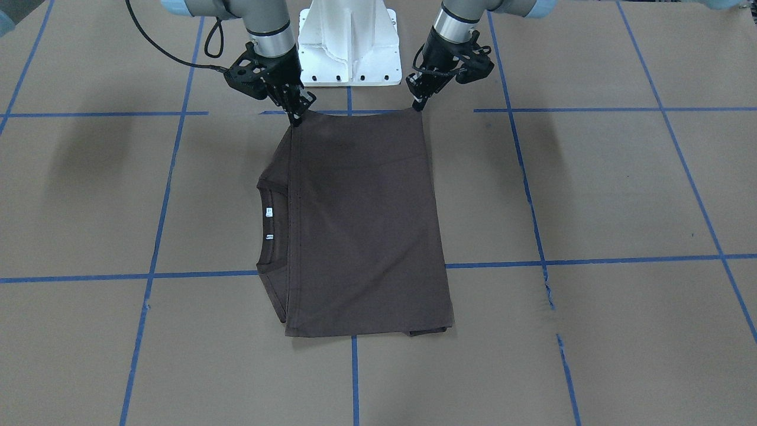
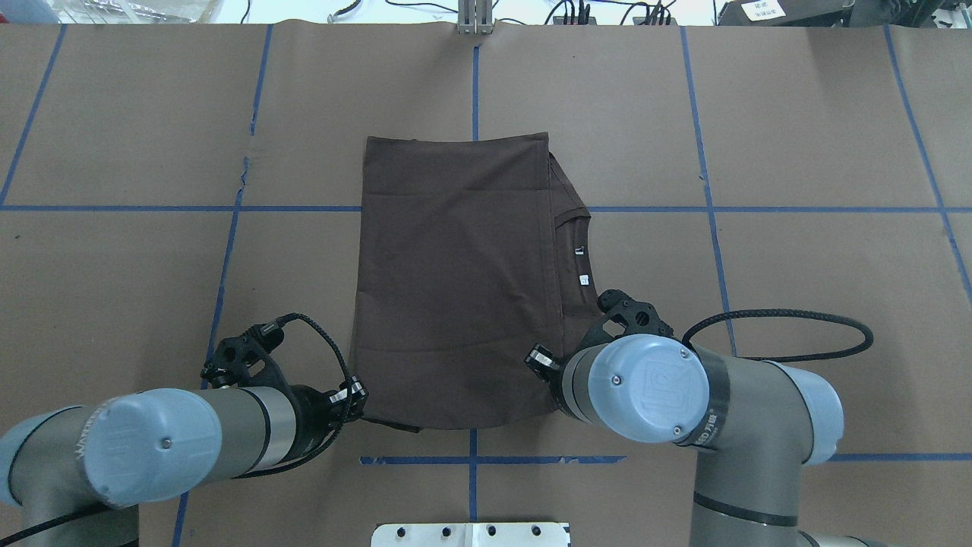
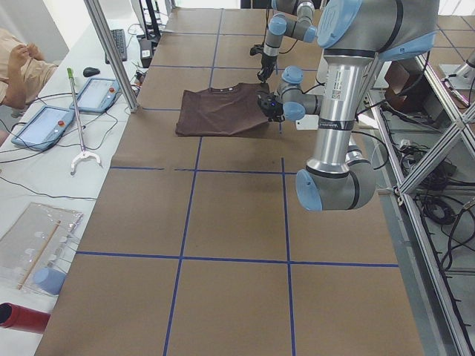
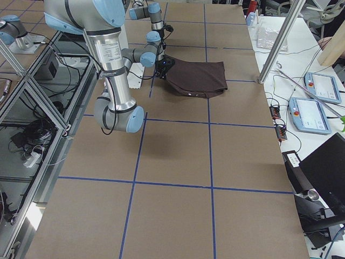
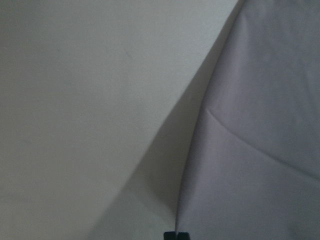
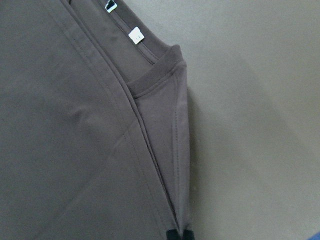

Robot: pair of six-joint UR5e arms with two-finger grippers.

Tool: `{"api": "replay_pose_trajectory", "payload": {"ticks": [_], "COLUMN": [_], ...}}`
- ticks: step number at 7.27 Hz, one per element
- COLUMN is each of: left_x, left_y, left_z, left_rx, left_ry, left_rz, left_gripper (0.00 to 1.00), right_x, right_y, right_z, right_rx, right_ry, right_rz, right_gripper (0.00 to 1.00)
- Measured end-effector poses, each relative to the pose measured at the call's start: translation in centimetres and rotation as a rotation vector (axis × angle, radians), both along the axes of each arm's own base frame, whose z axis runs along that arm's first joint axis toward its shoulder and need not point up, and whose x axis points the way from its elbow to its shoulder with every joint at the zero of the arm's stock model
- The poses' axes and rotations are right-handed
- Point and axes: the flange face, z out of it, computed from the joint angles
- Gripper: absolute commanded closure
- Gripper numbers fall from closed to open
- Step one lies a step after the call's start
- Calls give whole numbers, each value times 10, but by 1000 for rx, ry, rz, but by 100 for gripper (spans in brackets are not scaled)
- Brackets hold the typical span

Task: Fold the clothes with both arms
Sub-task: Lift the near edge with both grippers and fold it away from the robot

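The dark brown T-shirt is folded, with its robot-side edge lifted off the brown paper table, its ribbed collar and white neck tags on the robot's right side. It also shows in the overhead view. My left gripper is shut on the shirt's robot-side corner, with its fingertips pinched at the cloth edge. My right gripper is shut on the other robot-side corner by the collar, where a folded edge runs into its tips. The edge between the grippers is stretched straight. The chest lettering is hidden.
The white pedestal base stands just behind the grippers. A black cable loop hangs off the right arm. Blue tape lines grid the table. A metal pole and tablets stand on the operators' side.
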Motion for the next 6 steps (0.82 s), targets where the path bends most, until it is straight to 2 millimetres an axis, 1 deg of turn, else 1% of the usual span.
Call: {"api": "replay_pose_trajectory", "payload": {"ticks": [1, 2, 3, 4, 5, 6], "left_x": [-24, -42, -49, -50, -48, -42], "left_y": [7, 13, 12, -1, -24, -50], "left_z": [-23, -40, -47, -51, -58, -64], "left_rx": [-7, -11, -6, 11, 37, 54], "left_ry": [20, 43, 52, 48, 44, 34], "left_rz": [16, 33, 37, 21, -11, -48], "left_gripper": [100, 100, 100, 100, 100, 100], "right_x": [25, 48, 60, 64, 67, 64], "right_y": [19, 32, 35, 26, 6, -18], "right_z": [-19, -34, -42, -43, -42, -39], "right_rx": [-13, -21, -22, -15, 0, 11], "right_ry": [8, 13, 15, 22, 22, 15], "right_rz": [-14, -24, -24, -12, 11, 30], "right_gripper": [100, 100, 100, 100, 100, 100]}}
